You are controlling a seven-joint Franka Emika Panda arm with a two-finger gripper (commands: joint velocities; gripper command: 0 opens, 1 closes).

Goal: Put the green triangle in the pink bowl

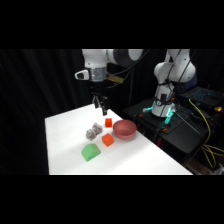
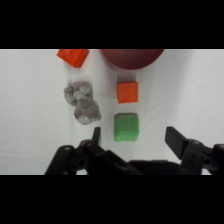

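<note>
While the gripper is held above the green triangle, its two fingers are seen spread apart with nothing between them; in the wrist view the gripper shows one finger at each side of a wide gap, and no object is touched.

The green triangle is seen in that gap in the wrist view, lying on the table below, clear of both fingers. In the side view the green triangle is placed at the near-left end of the object group, well below the gripper.

Just beyond it in the wrist view an orange-red cube is found, and past that the pink bowl, cut off by the picture's top edge. In the side view the pink bowl is set upright to the right of the group, with that cube between it and the triangle.

A lumpy grey-white ball is located left of the cube, near but apart. A second orange-red cube is seen farther back, just left of the bowl.
</note>
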